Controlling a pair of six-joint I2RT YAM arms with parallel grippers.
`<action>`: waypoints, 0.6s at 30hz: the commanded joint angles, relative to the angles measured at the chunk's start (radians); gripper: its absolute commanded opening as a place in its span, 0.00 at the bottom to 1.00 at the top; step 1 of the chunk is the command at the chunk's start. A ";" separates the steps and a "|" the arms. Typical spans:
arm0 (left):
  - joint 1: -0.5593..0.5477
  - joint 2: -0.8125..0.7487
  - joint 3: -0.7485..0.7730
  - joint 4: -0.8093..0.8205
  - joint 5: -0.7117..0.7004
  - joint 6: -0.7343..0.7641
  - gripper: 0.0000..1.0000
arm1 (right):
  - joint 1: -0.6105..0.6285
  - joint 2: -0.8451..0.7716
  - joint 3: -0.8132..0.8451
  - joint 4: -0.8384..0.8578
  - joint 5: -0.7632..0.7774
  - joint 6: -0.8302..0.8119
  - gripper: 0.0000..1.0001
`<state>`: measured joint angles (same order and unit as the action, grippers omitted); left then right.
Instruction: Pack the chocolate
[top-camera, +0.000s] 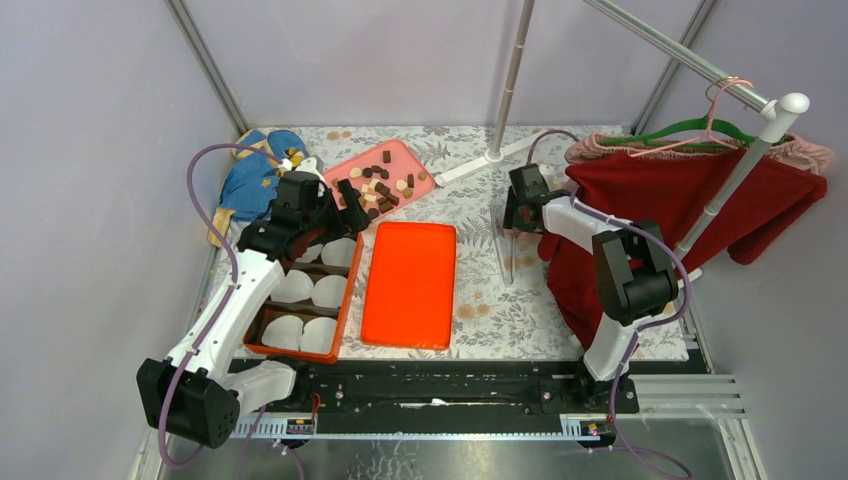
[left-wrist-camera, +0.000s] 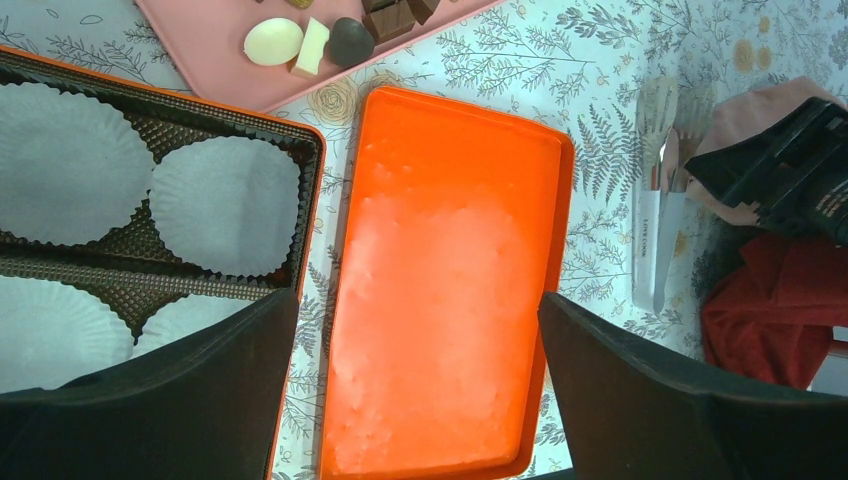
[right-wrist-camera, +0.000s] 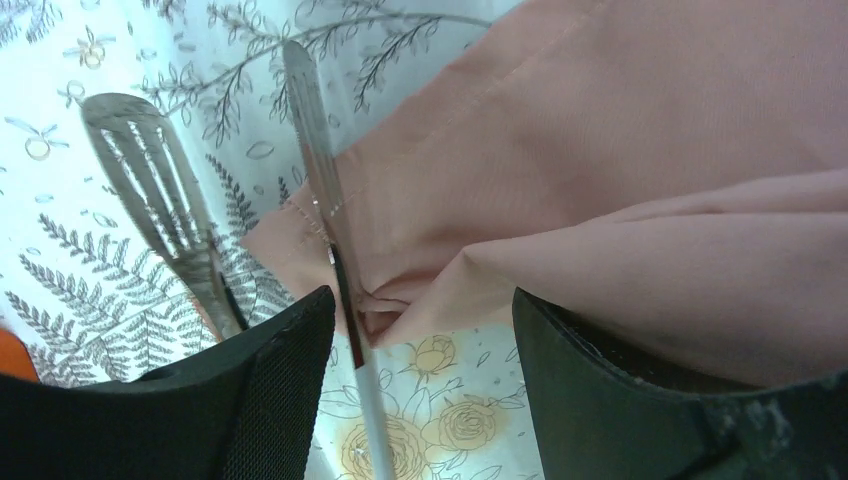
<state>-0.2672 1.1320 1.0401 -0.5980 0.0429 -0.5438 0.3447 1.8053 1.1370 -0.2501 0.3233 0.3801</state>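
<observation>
1. Step: looks like tool pickup, and packing has not begun. All the chocolate (top-camera: 380, 183) that shows sits on the pink tray (top-camera: 405, 155) at the far middle. The paper liners (top-camera: 328, 291) in the orange box (top-camera: 349, 290) on the left show no pieces.
2. Right hand (right-wrist-camera: 422, 300): released, low over the metal tongs (right-wrist-camera: 140, 150). One thin tong arm runs between its fingers and the slotted arm lies just left of them. Nothing is gripped.
3. Left hand (top-camera: 345, 205): wide open and empty, hovering at the far end of the box, near the tray.
4. Next move, my guess: the right hand closes across both tong arms, not just the one. A pink cloth (right-wrist-camera: 650, 150) touches the tongs on the right (snag risk on the lift).
5. After that, carry the tongs left to the tray. The pieces are small and crowded, so pick them one at a time.
6. The orange lid (top-camera: 408, 285) lies flat between the box and the tongs, off the box.
7. Worktop (top-camera: 490, 310): floral-print covering. A blue cloth (top-camera: 250, 180) is bunched at the far left.
8. Room: plain pale walls and a metal clothes rack (top-camera: 512, 80), with a red garment (top-camera: 700, 200) hanging on the right and draping onto the worktop.
</observation>
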 joint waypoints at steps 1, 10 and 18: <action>0.010 -0.018 0.011 0.000 0.002 0.023 0.98 | -0.010 -0.038 0.078 -0.031 0.031 -0.008 0.72; 0.010 -0.005 0.009 0.001 0.006 0.015 0.98 | 0.039 -0.192 -0.050 0.020 -0.162 0.009 0.85; 0.010 0.003 0.009 0.007 0.016 0.002 0.98 | 0.091 -0.178 -0.157 0.051 -0.174 0.082 0.89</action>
<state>-0.2672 1.1336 1.0401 -0.5983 0.0456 -0.5446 0.4152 1.6371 1.0115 -0.2382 0.1703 0.4091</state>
